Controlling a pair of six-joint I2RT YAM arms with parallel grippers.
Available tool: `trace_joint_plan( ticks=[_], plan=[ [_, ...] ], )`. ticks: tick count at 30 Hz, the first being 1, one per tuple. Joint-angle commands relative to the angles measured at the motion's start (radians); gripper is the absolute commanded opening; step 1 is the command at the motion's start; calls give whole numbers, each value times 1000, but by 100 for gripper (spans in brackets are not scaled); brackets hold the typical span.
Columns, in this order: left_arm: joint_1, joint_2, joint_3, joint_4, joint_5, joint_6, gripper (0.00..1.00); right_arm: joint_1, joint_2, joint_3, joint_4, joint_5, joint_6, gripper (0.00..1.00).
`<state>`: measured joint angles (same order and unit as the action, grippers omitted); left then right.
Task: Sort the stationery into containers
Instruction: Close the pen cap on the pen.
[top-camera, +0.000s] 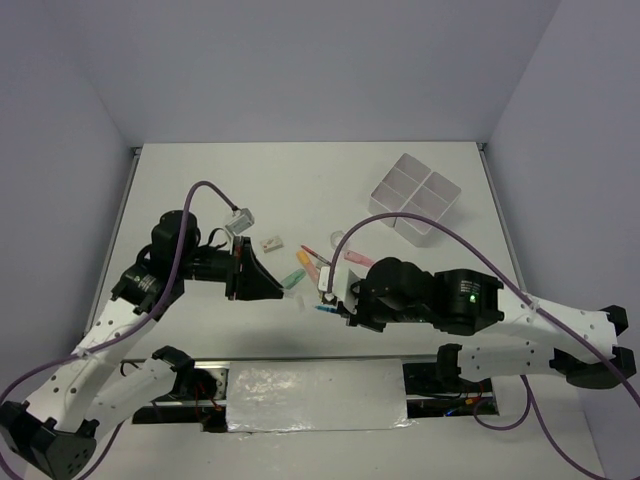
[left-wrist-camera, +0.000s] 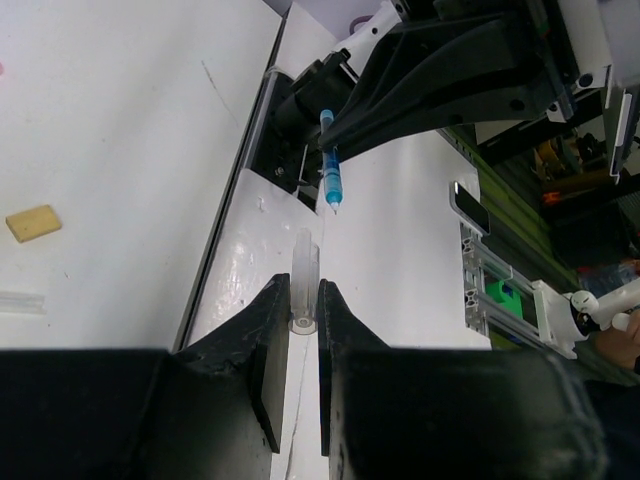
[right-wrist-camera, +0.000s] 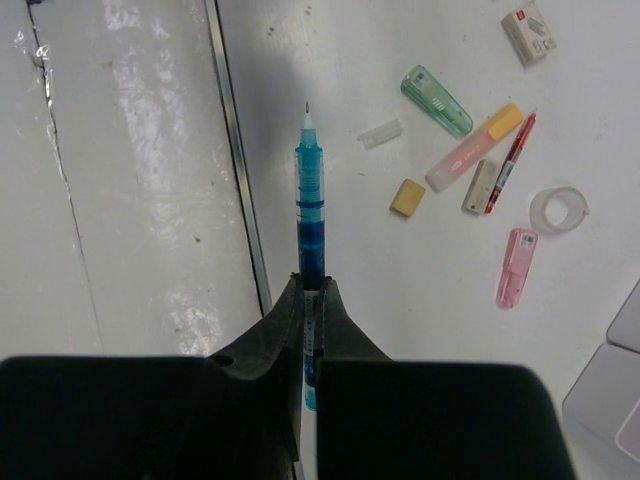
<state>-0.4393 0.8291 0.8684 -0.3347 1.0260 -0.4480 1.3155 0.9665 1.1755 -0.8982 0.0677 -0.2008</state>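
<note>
My right gripper (right-wrist-camera: 312, 285) is shut on a thin blue pen (right-wrist-camera: 310, 200), whose bare tip points sideways toward my left gripper. My left gripper (left-wrist-camera: 305, 290) is shut on a clear pen cap (left-wrist-camera: 304, 270), which lies in line with the blue pen (left-wrist-camera: 331, 180) a short gap away. From above, both grippers meet near the front middle, left gripper (top-camera: 286, 292) and right gripper (top-camera: 340, 306). The white four-compartment container (top-camera: 415, 197) stands at the back right. More stationery lies behind the grippers: a green marker (right-wrist-camera: 437, 100), a red pen (right-wrist-camera: 512, 160), a pink marker (right-wrist-camera: 516, 266) and a tape ring (right-wrist-camera: 558, 209).
A pink-and-orange highlighter (right-wrist-camera: 472, 150), a yellow eraser (right-wrist-camera: 407, 197), a white eraser (right-wrist-camera: 528, 32) and a second clear cap (right-wrist-camera: 380, 133) lie among the stationery. A metal strip (right-wrist-camera: 240, 180) marks the table's front edge. Purple cables loop over both arms.
</note>
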Motion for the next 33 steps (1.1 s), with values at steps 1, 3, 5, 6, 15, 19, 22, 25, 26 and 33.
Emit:
trace_joint_plan(
  ticks=[1, 3, 5, 6, 15, 19, 22, 25, 26, 33],
  plan=[
    [-12, -1, -34, 85, 28, -7, 0, 8, 24, 47, 35, 21, -15, 0],
    [-15, -5, -43, 118, 34, -31, 0, 10, 31, 49, 59, 33, -18, 0],
    [-16, -12, -54, 143, 43, -49, 0, 10, 38, 50, 77, 27, -22, 0],
    [-18, -15, -55, 160, 46, -54, 0, 10, 40, 49, 96, 18, -25, 0],
    [-19, -22, -51, 166, 55, -52, 0, 10, 87, 46, 140, 32, -37, 0],
    [-21, -25, -72, 161, 52, -41, 0, 10, 94, 52, 147, 40, -40, 0],
    [-21, -27, -88, 168, 52, -43, 0, 10, 94, 52, 150, 49, -45, 0],
    [-21, -30, -92, 180, 52, -44, 0, 10, 94, 52, 147, 58, -46, 0],
    [-21, -30, -91, 178, 51, -44, 0, 8, 90, 47, 147, 60, -46, 0],
    [-21, -28, -91, 207, 57, -64, 0, 10, 87, 41, 159, 64, -45, 0]
  ],
)
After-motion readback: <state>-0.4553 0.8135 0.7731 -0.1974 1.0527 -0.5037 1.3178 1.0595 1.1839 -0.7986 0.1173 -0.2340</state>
